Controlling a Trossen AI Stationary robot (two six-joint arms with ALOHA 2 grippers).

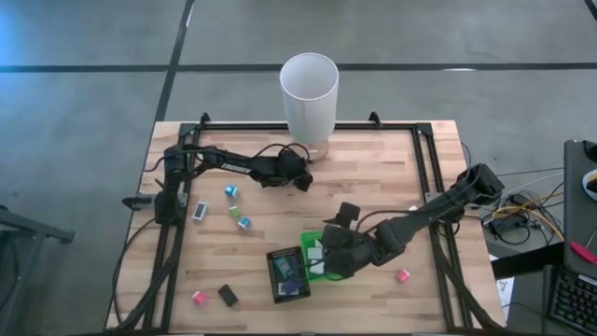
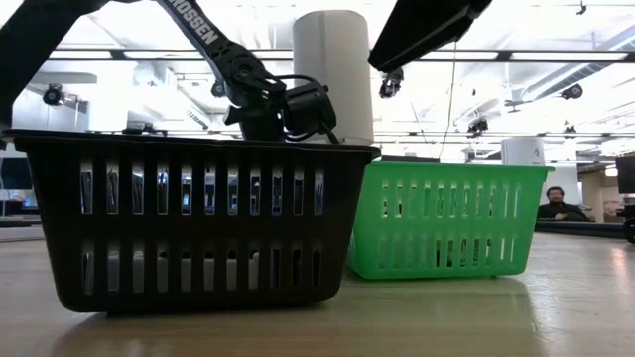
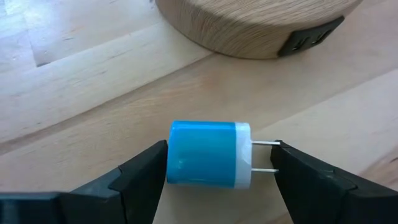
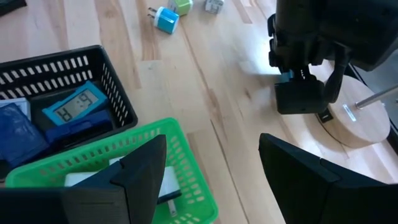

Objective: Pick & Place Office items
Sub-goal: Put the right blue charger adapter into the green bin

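Office items lie scattered over my wooden table (image 1: 373,177) in the high view: small blocks near my left side, a pink one (image 1: 403,275) by the right edge, a pink (image 1: 198,298) and a black one (image 1: 228,295) at the front. My left gripper (image 1: 300,175) sits close to the base of the white cylinder (image 1: 309,103); my right gripper (image 1: 322,264) hangs over the green tray (image 1: 308,245), just beside the black tray (image 1: 277,280). In the low view the black tray (image 2: 198,223) and green tray (image 2: 446,218) stand side by side, and my arm reads "ROSSEN" (image 2: 194,22). My left wrist view shows my fingers (image 3: 140,177) straddling a blue plug adapter (image 3: 208,154) end to end on the wood. My right wrist view shows my fingers (image 4: 140,174) spread and empty above the green tray (image 4: 118,149), with a blue digital clock (image 4: 71,109) in the black tray (image 4: 62,68); its digits are unreadable.
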